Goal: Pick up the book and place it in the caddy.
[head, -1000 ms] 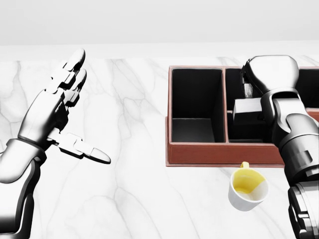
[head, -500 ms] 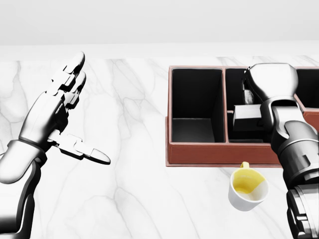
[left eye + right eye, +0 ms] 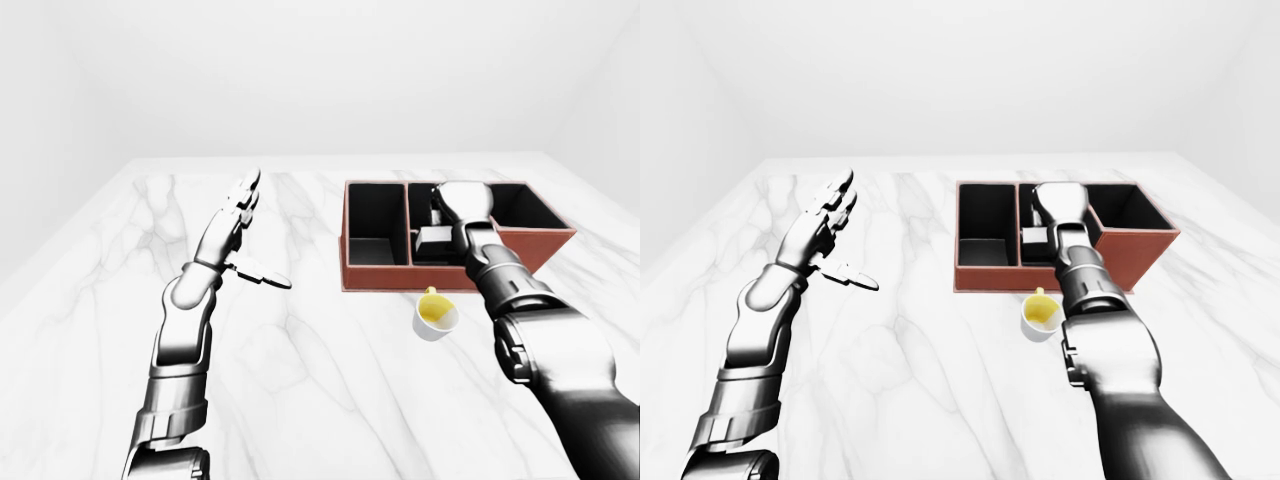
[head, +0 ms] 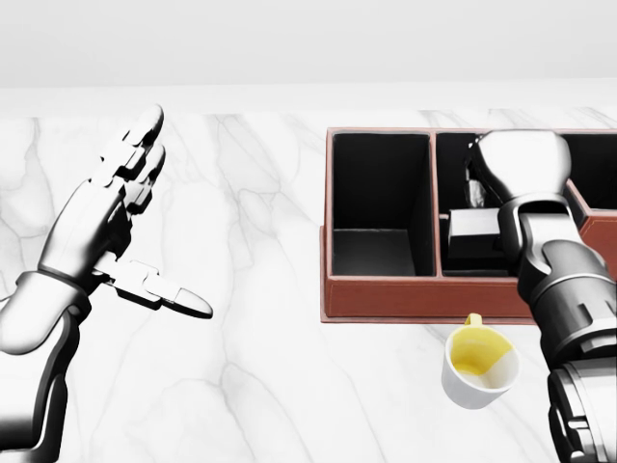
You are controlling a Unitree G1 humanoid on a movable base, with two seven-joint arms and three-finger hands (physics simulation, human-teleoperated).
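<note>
left-eye view: the left hand (image 3: 232, 230) is raised over the marble table (image 3: 300, 380), palm turned toward the view's right, two fingers pointing up and the thumb sticking out sideways, spread wide and holding nothing. the right hand (image 3: 462, 200) reaches over the middle of the red-brown caddy (image 3: 400, 278), knuckles toward the camera. one white cup (image 3: 436, 315) with a yellow inside lies just below the caddy's near wall.

head view: the right hand (image 4: 519, 166) hangs over the caddy's (image 4: 424, 295) middle compartment, its back facing the camera, so i cannot tell whether its fingers are closed or spread. a dark, box-like shape, apparently the book (image 4: 470, 234), sits in that middle compartment just left of the wrist; whether the hand touches it is hidden. the left compartment holds nothing visible. the left hand (image 4: 108, 224) is open, thumb pointing toward the view's lower right. one cup (image 4: 479, 368) stands upright beside the right forearm, handle toward the caddy.

right-eye view: three compartments can be counted in the one caddy (image 3: 992, 277). two arms and one cup (image 3: 1041, 314) show. no writing or label is readable on anything.
</note>
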